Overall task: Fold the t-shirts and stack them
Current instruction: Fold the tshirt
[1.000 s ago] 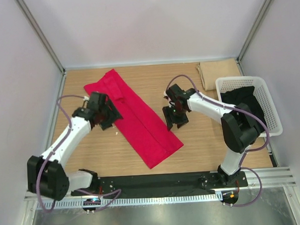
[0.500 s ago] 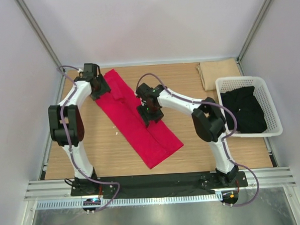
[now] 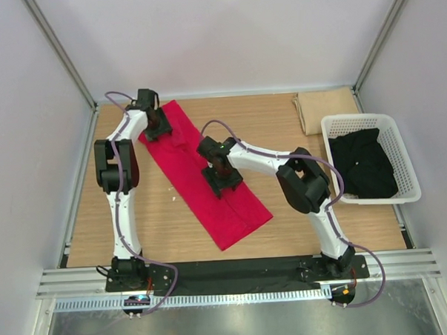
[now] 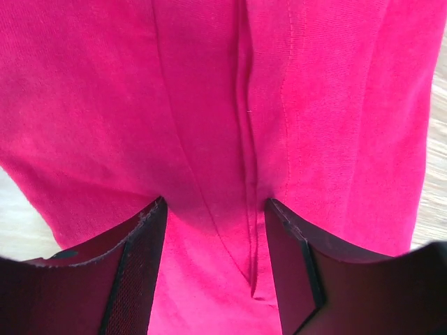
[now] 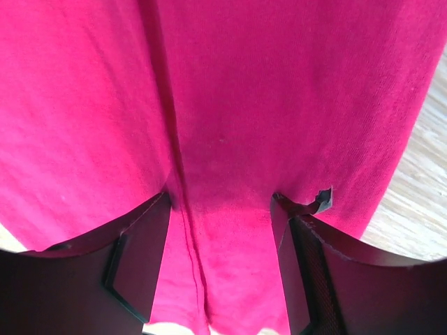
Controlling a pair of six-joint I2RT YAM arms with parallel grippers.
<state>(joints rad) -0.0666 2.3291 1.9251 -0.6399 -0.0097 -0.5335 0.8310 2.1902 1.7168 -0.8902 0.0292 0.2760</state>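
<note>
The left gripper (image 4: 213, 209) and right gripper (image 5: 220, 202), both partly open, seem to rest on the long bright red cloth t-shirt (image 3: 240, 211), so closing might pinch only 1 layer and spoil the fold.

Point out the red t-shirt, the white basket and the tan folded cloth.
red t-shirt (image 3: 229, 218), top view, its near end.
white basket (image 3: 355, 119), top view, its far rim.
tan folded cloth (image 3: 328, 108), top view, its middle.

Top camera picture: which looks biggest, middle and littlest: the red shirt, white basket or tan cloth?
1. Red shirt: longest, maybe a bit bigger.
2. White basket: nearly the same, too close to be sure.
3. Tan cloth: clearly smallest.
</note>
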